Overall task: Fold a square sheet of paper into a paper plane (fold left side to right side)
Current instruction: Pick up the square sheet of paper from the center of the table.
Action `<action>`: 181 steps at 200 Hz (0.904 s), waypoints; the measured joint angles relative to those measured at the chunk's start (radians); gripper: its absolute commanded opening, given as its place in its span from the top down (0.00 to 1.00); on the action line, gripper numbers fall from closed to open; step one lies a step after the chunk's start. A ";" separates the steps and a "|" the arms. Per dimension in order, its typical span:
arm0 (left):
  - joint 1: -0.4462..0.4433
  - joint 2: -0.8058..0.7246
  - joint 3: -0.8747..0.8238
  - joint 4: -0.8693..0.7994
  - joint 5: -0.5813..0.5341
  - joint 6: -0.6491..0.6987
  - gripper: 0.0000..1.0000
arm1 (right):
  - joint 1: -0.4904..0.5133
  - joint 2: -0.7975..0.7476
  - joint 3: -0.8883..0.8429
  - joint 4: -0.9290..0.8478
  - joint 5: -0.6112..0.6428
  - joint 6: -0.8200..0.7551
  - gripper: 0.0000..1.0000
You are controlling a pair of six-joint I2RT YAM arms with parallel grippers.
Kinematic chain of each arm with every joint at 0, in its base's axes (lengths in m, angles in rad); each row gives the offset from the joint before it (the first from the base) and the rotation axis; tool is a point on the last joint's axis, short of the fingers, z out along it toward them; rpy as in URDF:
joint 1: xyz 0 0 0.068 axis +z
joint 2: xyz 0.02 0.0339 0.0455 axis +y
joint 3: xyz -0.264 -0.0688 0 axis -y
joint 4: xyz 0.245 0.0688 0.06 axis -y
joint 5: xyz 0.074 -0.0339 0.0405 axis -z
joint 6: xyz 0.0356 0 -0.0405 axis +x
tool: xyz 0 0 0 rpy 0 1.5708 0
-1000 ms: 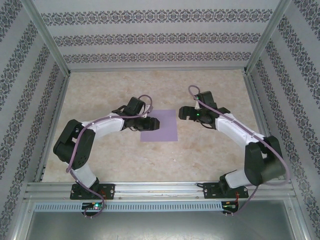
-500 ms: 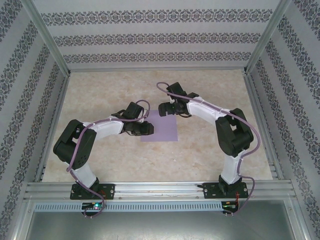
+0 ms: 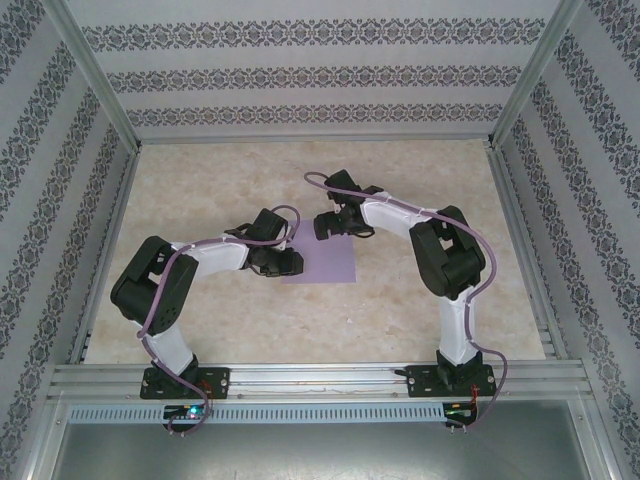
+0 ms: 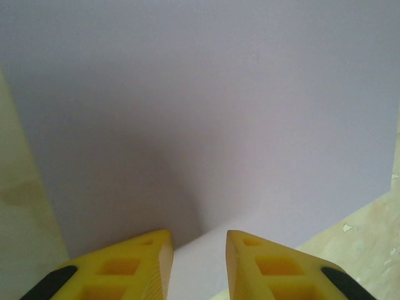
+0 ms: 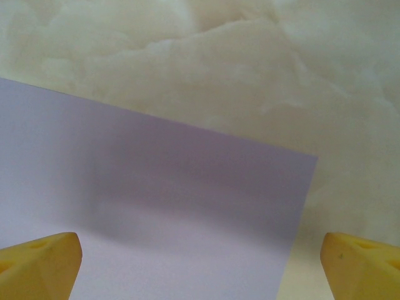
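The sheet of paper [image 3: 330, 262] is a thin, matte, lilac square with no marks or creases, lying flat on the pale, marble-patterned table [image 3: 230, 320].

The left claw [image 3: 290, 262] sits at the sheet's left edge. In its wrist view the paper [image 4: 206, 112] spreads out smooth and even ahead of the claw [image 4: 199, 236]. Its wedge-shaped yellow plastic fingers [image 4: 150, 262], hollowed with small pockets, stand a narrow gap apart. Paper shows in the gap, and nothing is pinched.

The right claw [image 3: 325, 225] hangs over the sheet's far edge and gapes wide. In its wrist view its blunt yellow fingers [image 5: 44, 265] sit far apart. A sharp, straight-edged corner of the paper [image 5: 156, 206] lies between and ahead of the claw [image 5: 200, 237], with mottled cream tabletop [image 5: 219, 62] beyond.
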 measured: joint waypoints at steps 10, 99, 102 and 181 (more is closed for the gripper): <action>0.000 0.001 0.000 0.000 0.000 0.000 0.71 | 0.003 0.008 0.002 0.000 -0.001 0.000 0.02; 0.000 0.007 0.000 0.012 0.005 0.003 0.71 | 0.047 0.042 0.040 -0.008 -0.047 0.004 0.05; 0.000 0.007 0.000 0.013 0.006 0.003 0.71 | 0.048 0.042 0.040 -0.008 -0.047 0.004 0.05; 0.000 0.014 -0.005 0.056 0.033 -0.005 0.69 | 0.076 0.037 0.040 -0.020 -0.093 0.029 0.28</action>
